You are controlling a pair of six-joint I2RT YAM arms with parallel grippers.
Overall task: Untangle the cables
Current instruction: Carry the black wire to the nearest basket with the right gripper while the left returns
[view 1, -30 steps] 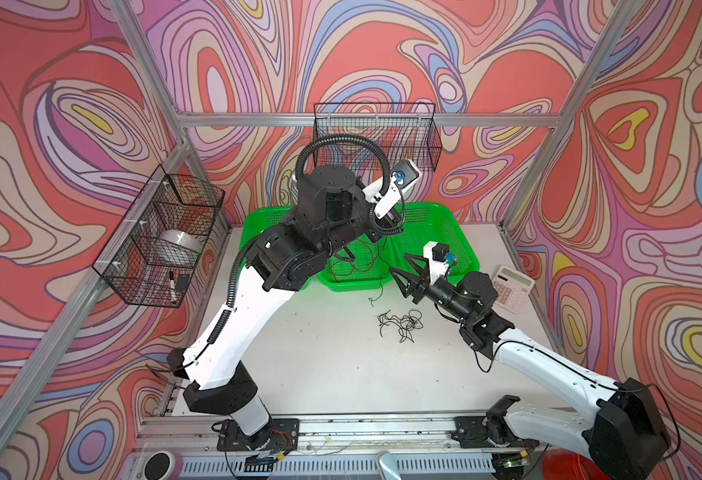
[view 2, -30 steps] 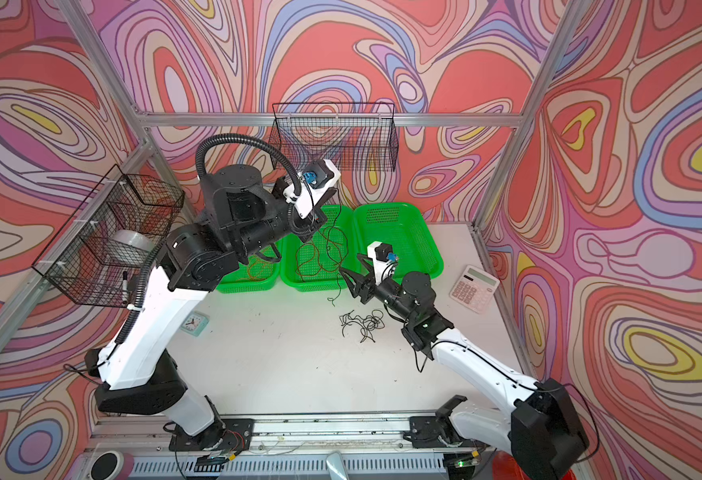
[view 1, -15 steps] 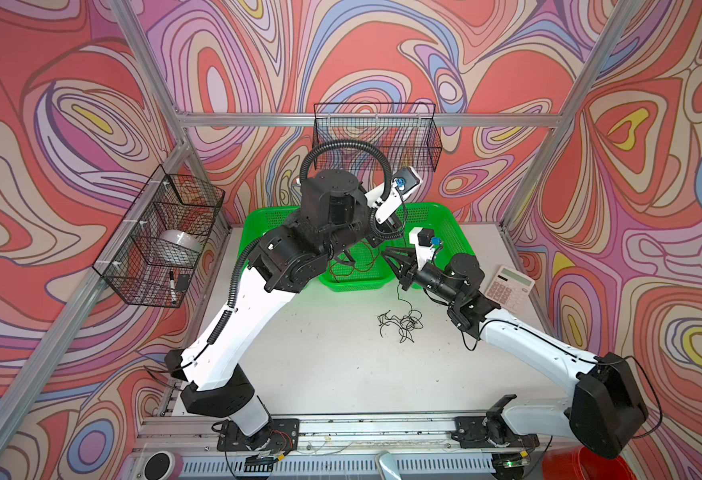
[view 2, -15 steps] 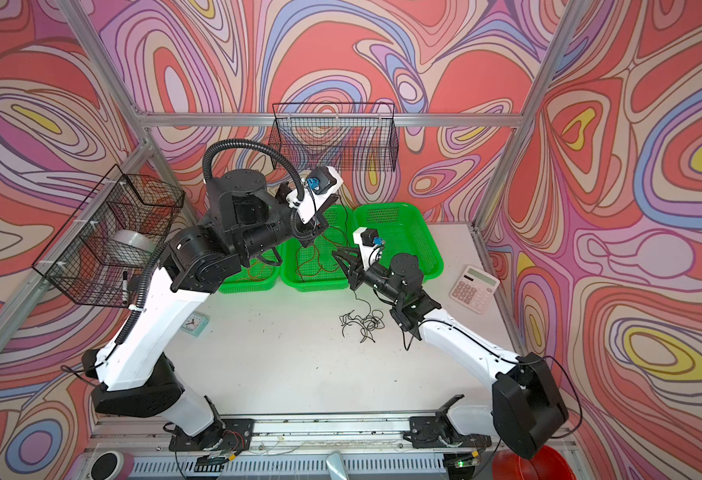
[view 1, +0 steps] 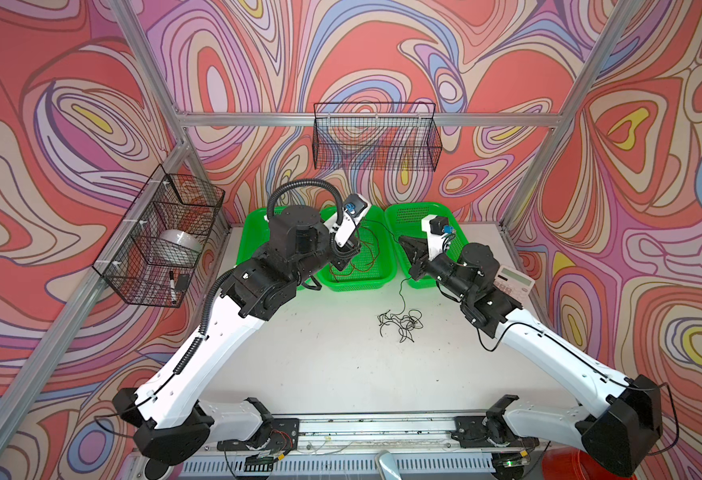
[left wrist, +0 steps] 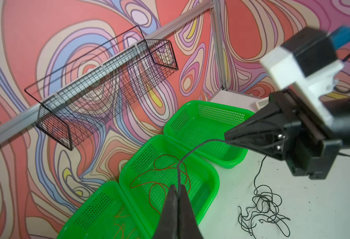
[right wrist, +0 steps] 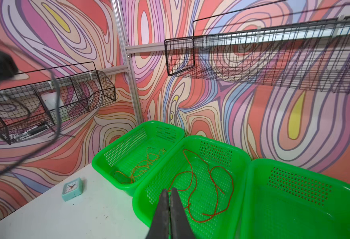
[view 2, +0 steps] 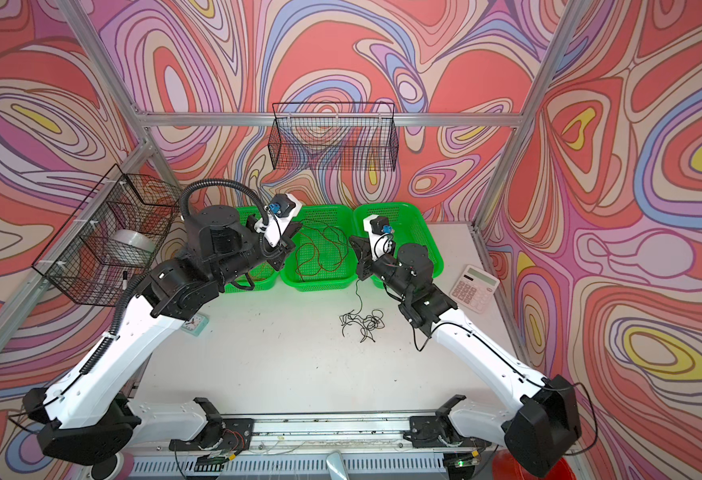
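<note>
Step in hand, I judge: passing from left gripper to right one black cable already out of the tangle, which lies on open table in a top view; left wrist view: left gripper and right gripper both pinch that cable above the middle basket; right wrist view: jaws closed; next, left lets go and right carries the cable to the right basket.

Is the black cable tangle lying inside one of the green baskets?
No, the black cable tangle lies on the white table, in front of the green baskets.
</note>
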